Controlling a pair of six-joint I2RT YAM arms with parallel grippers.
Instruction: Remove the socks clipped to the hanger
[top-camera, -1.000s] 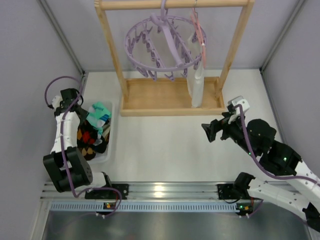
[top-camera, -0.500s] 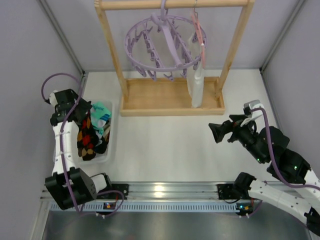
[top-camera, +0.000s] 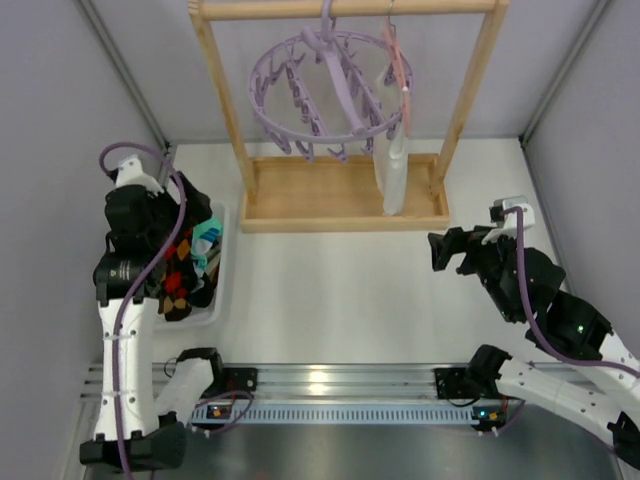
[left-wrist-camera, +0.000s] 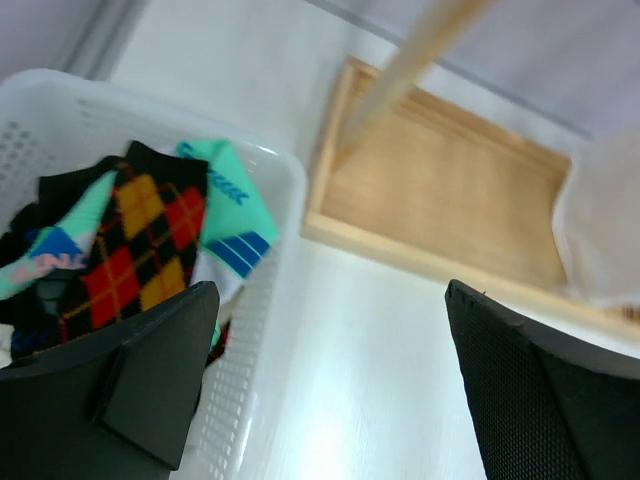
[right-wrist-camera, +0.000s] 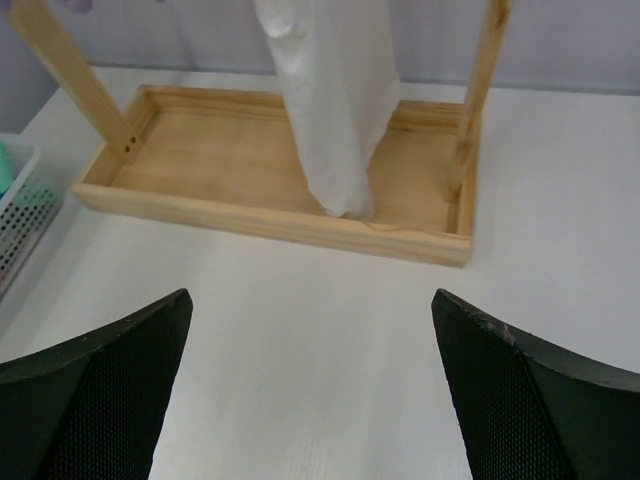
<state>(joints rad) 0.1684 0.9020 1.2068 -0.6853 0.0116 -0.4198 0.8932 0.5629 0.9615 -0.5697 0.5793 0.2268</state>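
A wooden rack (top-camera: 345, 195) stands on the white table (top-camera: 330, 300), with a pink coat hanger (top-camera: 398, 60) and a white cloth bag (top-camera: 393, 180) hanging inside it. A white plastic basket (top-camera: 222, 262) sits to the left.

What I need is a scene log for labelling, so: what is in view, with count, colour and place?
socks: several; black, teal-green, orange-red argyle; piled in the basket
basket: one; white; table's left side
hanger: one; lavender ring with clips; on the rack's top bar, no socks seen on it
coat hanger: one; pink; same bar, right of the ring
cloth bag: one; white; hanging down to the rack's base
rack: one; wooden; far side of the table
table: one; white
left gripper: open, over the basket's edge
right gripper: open, facing the rack
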